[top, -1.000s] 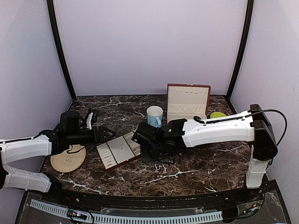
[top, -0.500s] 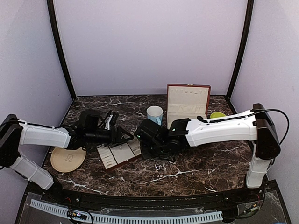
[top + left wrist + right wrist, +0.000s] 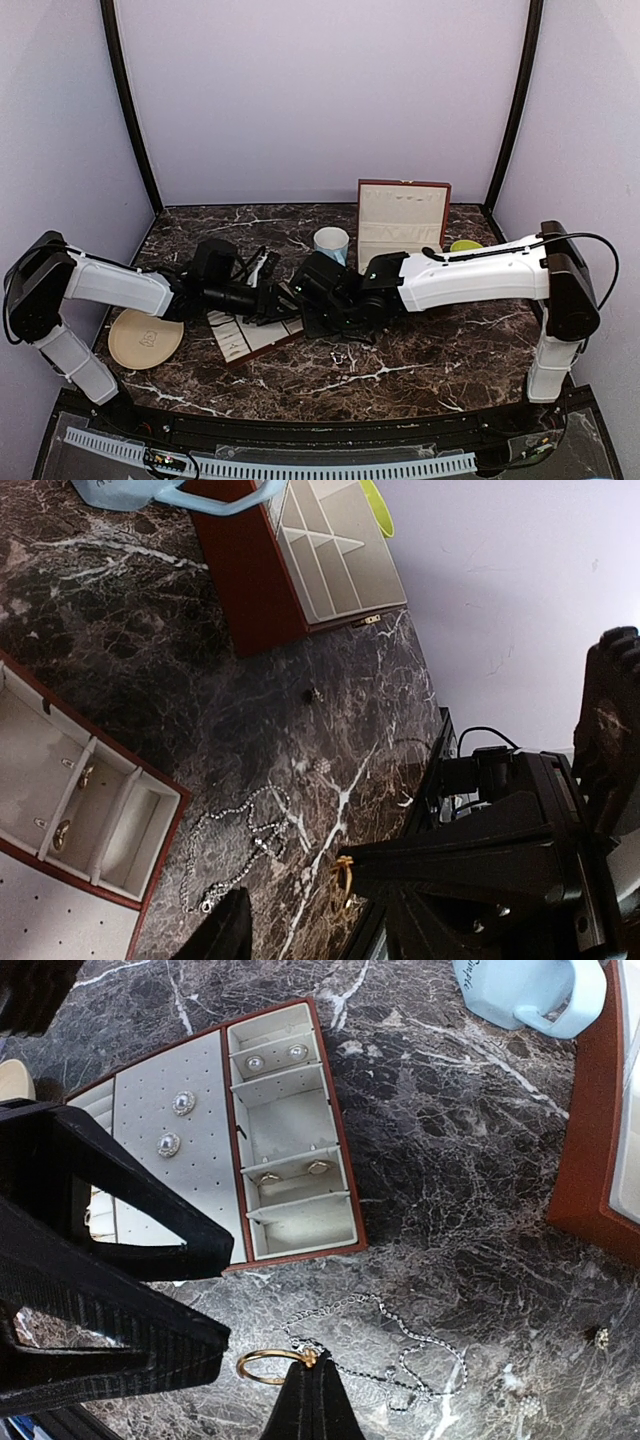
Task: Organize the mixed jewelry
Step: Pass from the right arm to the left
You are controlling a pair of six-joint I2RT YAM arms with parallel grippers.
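Observation:
My right gripper [image 3: 312, 1372] is shut on a small gold ring [image 3: 268, 1365] and holds it just above the marble. The ring also shows in the left wrist view [image 3: 343, 885]. My left gripper [image 3: 305, 918] is open, and its black fingers [image 3: 120, 1210] reach over the tray to just beside the ring. A fine silvery chain [image 3: 400, 1350] lies on the marble under the ring. It also shows in the left wrist view [image 3: 240, 840]. Two small studs [image 3: 313, 694] lie farther right. The two grippers meet at the tray's right edge [image 3: 295, 300].
The cream slotted tray [image 3: 352, 1210] holds studs [image 3: 182, 1103] and rings [image 3: 318, 1167]. The open red-brown box [image 3: 403, 215] stands behind, with a blue mug [image 3: 331, 247] beside it. A tan plate [image 3: 146, 338] lies at the left. A yellow-green item [image 3: 465, 246] lies at the far right.
My left arm has reached right, over the tray, up to the right gripper. The right gripper has barely moved, still over the tray's right edge.

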